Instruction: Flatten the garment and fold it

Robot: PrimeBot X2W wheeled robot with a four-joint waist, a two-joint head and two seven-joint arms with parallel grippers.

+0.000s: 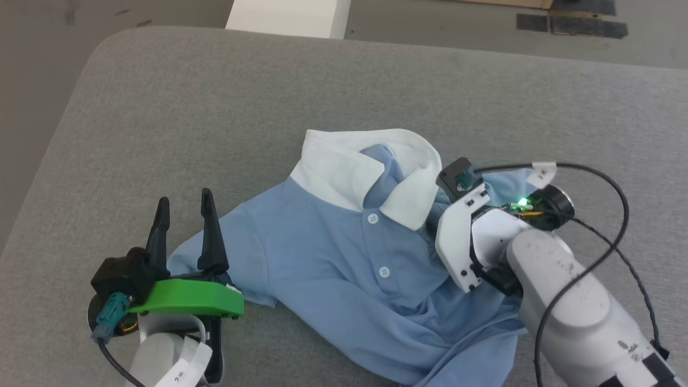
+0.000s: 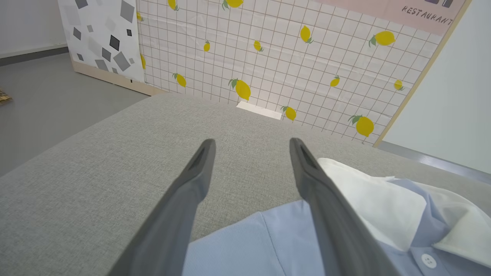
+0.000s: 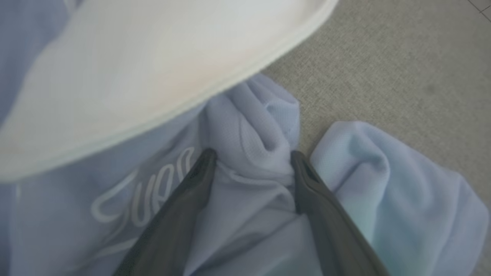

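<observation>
The light blue soft polo shirt [image 1: 333,258] bunches between the spread right fingers [image 3: 180,214]. The left fingers [image 1: 212,236], also spread, overhang its sleeve.

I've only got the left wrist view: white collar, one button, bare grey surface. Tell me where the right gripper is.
Observer: The right gripper is down on the garment, close beside the collar, jaws open astride a bunched ridge of blue cloth.
Operator: Report the bottom end of the shirt.
Observer: The lower body lies rumpled in folds, partly hidden by the right forearm. It is not flat yet.
Operator: Now the far sleeve.
Observer: A lump of blue cloth, likely that sleeve, sits crumpled on the grey surface next to the right fingers.
</observation>
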